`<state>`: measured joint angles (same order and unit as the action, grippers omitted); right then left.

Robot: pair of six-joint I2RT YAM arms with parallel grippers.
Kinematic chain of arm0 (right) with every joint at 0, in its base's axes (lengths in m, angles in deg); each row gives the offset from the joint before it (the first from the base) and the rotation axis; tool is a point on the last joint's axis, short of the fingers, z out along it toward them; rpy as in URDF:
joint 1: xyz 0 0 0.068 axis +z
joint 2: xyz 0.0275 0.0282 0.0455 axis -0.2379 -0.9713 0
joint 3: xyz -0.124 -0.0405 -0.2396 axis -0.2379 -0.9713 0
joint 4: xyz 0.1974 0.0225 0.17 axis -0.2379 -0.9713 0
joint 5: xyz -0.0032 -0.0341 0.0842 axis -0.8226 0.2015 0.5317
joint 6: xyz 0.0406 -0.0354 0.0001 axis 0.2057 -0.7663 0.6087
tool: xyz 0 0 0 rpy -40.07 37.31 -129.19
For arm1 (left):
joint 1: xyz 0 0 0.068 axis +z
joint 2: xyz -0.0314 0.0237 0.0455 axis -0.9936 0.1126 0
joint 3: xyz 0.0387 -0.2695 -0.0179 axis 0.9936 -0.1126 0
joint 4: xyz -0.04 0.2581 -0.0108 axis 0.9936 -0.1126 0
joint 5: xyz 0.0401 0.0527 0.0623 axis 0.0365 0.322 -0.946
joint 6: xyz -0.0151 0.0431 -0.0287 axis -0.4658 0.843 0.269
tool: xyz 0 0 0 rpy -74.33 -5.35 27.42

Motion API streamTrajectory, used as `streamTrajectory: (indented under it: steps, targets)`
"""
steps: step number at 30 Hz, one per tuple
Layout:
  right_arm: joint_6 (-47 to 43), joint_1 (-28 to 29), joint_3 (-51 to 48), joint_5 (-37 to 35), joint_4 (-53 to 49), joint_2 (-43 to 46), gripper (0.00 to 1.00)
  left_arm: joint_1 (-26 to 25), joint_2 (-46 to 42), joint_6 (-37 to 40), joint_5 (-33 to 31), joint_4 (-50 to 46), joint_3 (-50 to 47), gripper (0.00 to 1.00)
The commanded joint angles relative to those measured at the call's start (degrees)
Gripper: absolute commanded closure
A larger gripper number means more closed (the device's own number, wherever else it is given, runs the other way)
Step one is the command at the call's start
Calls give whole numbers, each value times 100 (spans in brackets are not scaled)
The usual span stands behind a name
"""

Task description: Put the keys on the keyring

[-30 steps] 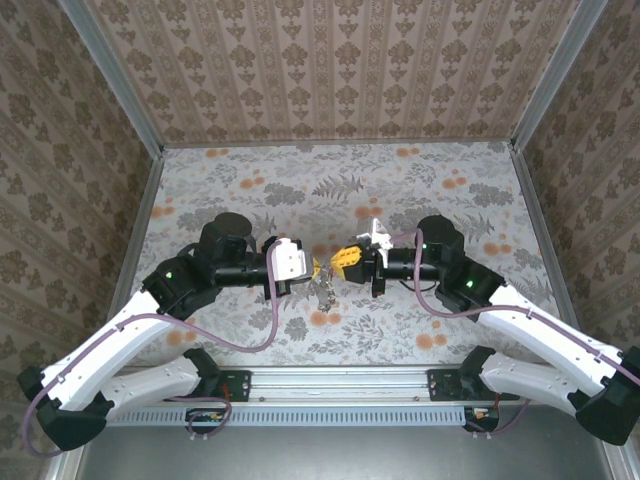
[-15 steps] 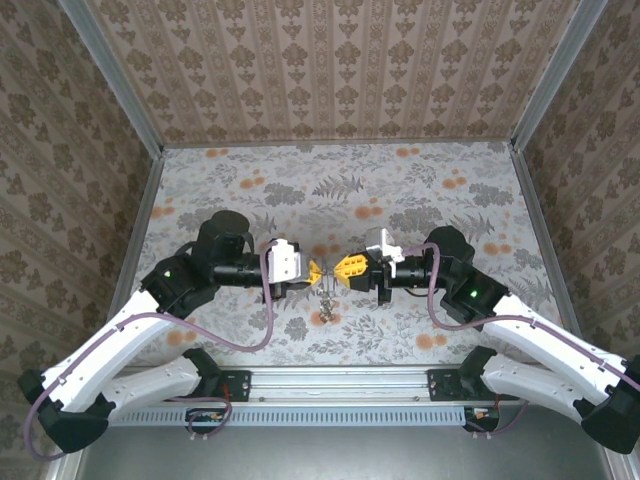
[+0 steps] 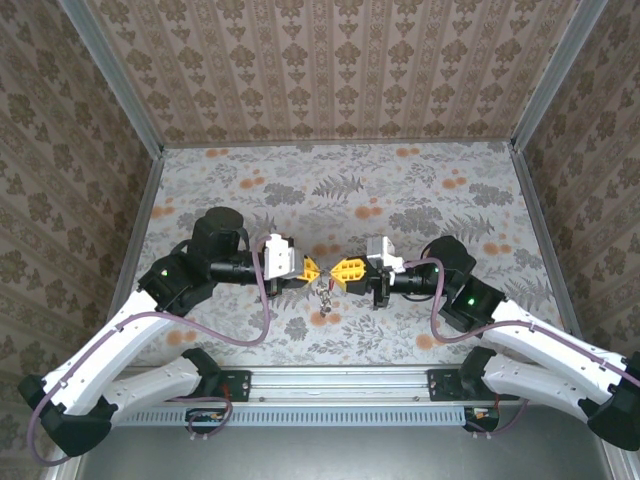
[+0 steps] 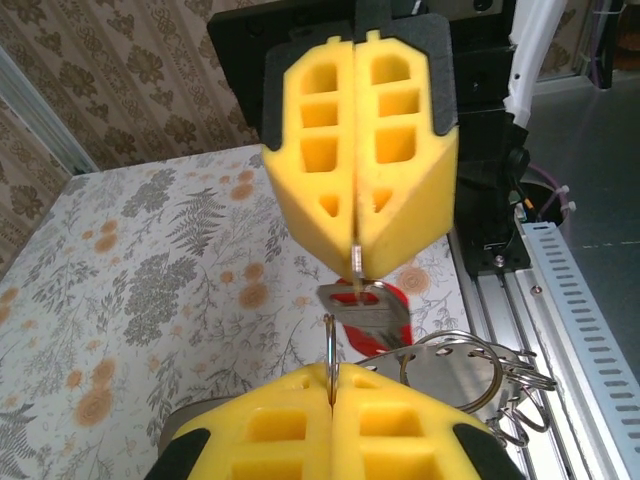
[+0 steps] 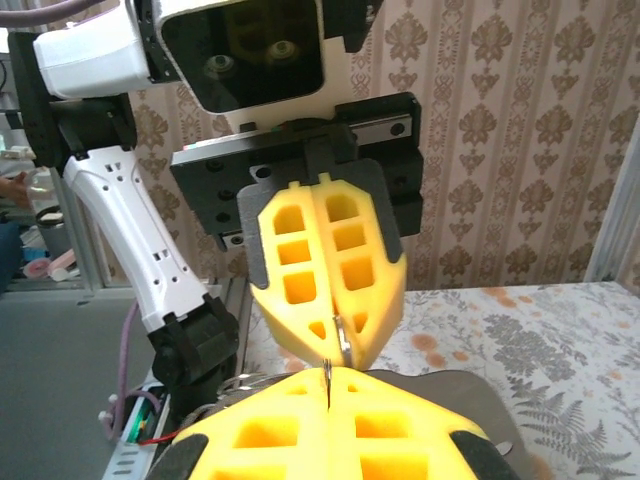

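Observation:
My left gripper (image 3: 312, 268) and right gripper (image 3: 347, 270) meet tip to tip above the middle of the table. The left gripper (image 4: 331, 372) is shut on the keyring (image 4: 331, 342), a thin hoop seen edge-on that sticks up from its yellow fingers. The right gripper (image 4: 355, 262) is shut on a silvery key (image 4: 365, 306) with a red tag, which hangs just above and beside the hoop's top. In the right wrist view my right gripper (image 5: 327, 385) pinches a thin metal edge, facing the left gripper (image 5: 335, 345). A bunch of metal rings (image 4: 455, 365) hangs below.
The floral table (image 3: 330, 190) has patterned walls on three sides. An aluminium rail (image 3: 340, 380) with both arm bases runs along the near edge. Purple cables loop beside each arm. The dangling bunch (image 3: 324, 293) hangs under the fingertips.
The right arm has turned its wrist a little and kept its gripper tip to tip with the left one. The left gripper shifted slightly. Both stayed shut.

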<state>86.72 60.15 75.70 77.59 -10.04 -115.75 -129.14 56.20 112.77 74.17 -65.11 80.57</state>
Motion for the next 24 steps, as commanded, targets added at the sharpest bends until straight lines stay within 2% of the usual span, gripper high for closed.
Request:
streamTrajectory:
  steps: [1, 4, 24]
  targets:
    - [-90, 52, -74, -346, 390, 96, 100, 45, -132, -119, 236, 202, 0, 100]
    - [-116, 49, -97, -462, 487, 94, 100, 45, -142, -105, 248, 194, 3, 100]
    - [-60, 187, 61, -131, 526, -170, 100, 54, -166, -103, 204, 199, 0, 100]
